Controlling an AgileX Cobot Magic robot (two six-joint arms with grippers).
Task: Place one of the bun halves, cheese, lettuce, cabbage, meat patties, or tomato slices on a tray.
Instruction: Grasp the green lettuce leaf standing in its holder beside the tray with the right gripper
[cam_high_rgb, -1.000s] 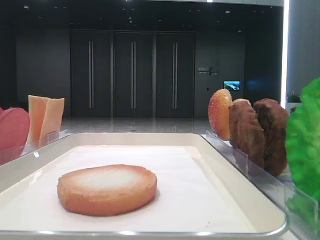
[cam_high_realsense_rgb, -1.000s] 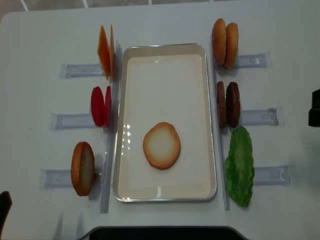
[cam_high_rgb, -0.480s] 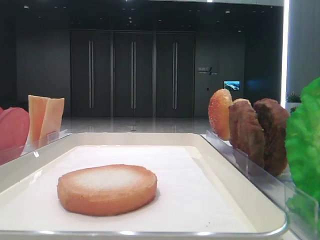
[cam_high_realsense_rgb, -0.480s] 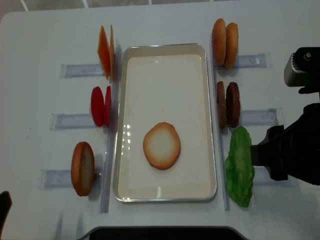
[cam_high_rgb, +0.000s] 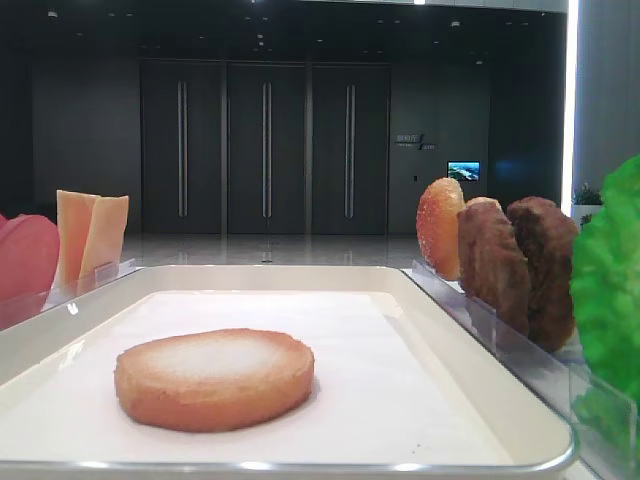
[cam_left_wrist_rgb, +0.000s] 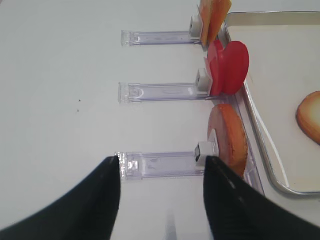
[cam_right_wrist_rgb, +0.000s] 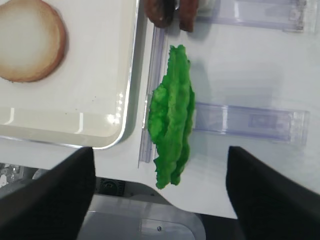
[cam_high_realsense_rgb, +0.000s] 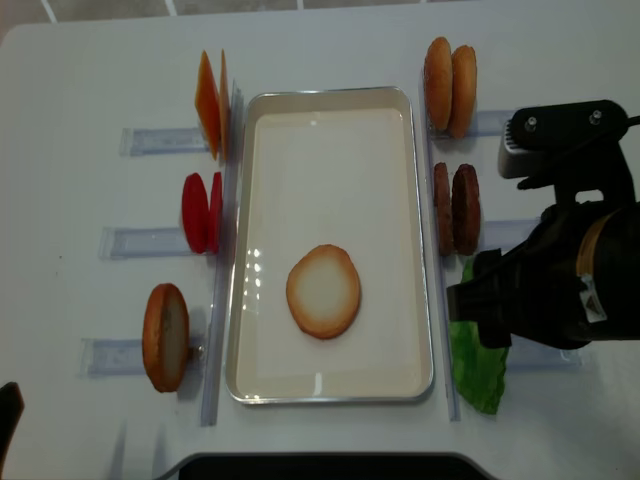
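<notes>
Flat bun half (cam_high_realsense_rgb: 323, 291) already sitting near middle of tray (cam_high_realsense_rgb: 330, 394). Lettuce (cam_right_wrist_rgb: 172, 116) next up probably, standing in holder (cam_right_wrist_rgb: 248, 121) right of tray. Right gripper (cam_right_wrist_rgb: 159, 187) hovering above it, jaws spread wide, nothing grabbed.

Overhead and table-level views share the tray (cam_high_realsense_rgb: 330, 100)

A flat bun half (cam_high_realsense_rgb: 323, 291), pale face up, lies on the cream tray (cam_high_realsense_rgb: 330, 97). The frilly green lettuce (cam_right_wrist_rgb: 172, 115) stands on edge just right of the tray, seemingly propped against its clear holder.
</notes>
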